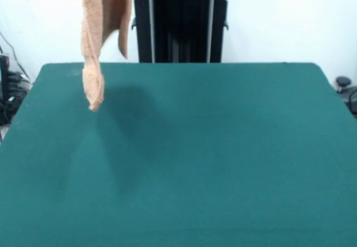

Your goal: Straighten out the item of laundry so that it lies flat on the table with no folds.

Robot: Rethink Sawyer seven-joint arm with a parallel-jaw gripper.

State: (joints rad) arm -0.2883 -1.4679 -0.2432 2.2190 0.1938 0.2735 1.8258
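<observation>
One towel (pixel 99 29) is all that hangs in the front view, a peach terry strip dropping from beyond the top edge of the picture on the left side. It is bunched lengthwise, not spread: a long narrow fold runs down to a rounded tip, and a shorter flap ends in a point higher up to its right. The long tip hangs over the far left part of the tabletop (pixel 223 158), and it hangs clear of the green cloth. A soft shadow lies on the felt below and to the right of the tip.

The jaws are above the top edge where the towel disappears, and they are closed on the towel and hold it up. Going by that, the whole towel lies below the jaws, hanging straight down.

Behind the tabletop's far edge stands the black pedestal (pixel 179 27), with a sliver of red at its top, to the right of the towel. Some dark cables and gear (pixel 10 93) sit off the left edge of the tabletop.
</observation>
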